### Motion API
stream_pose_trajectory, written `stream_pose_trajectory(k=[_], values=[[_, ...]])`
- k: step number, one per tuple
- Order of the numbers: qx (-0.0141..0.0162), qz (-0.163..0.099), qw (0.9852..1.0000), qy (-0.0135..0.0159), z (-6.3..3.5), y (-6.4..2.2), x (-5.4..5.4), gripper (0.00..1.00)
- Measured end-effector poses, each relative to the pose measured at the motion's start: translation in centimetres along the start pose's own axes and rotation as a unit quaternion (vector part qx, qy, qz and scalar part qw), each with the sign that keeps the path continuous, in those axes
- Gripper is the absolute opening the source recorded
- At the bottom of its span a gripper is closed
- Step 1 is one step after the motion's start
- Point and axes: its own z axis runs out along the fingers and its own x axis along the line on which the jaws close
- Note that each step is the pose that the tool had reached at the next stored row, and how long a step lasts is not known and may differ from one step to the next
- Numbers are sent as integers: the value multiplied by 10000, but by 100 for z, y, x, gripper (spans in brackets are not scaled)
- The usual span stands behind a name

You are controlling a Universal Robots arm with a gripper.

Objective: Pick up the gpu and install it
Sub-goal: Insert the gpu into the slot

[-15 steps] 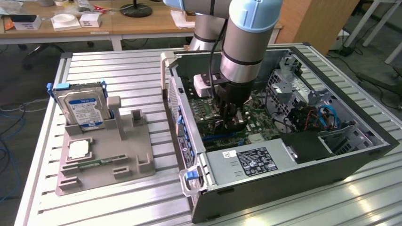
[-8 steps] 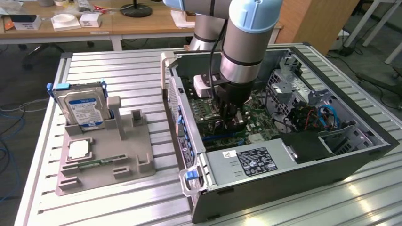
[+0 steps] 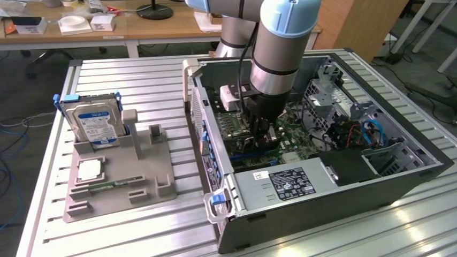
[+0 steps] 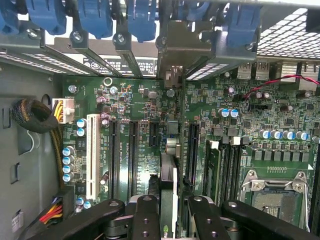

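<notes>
Inside the metal case [image 3: 400, 176], black fingers [image 4: 145, 220] clamped on thin green gpu [image 4: 168, 200], edge-on above motherboard [image 4: 125, 145].

A lab or workshop; a slatted aluminium table [image 3: 128, 80] carries an open computer case [image 3: 400, 182]; wooden desks [image 3: 143, 29] and floor cables [image 3: 14, 128] stand behind.

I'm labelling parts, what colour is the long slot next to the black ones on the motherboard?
White; the long slot shows best in the wrist view.

Gpu [image 4: 168, 187] edge-on, upright above mobo slot.
</notes>
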Motion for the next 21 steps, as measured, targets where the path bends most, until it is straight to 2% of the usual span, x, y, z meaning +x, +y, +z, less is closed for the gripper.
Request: stream_pose_trajectory(k=[21], values=[[-1,0,10000,1,35,0,-14,27]])
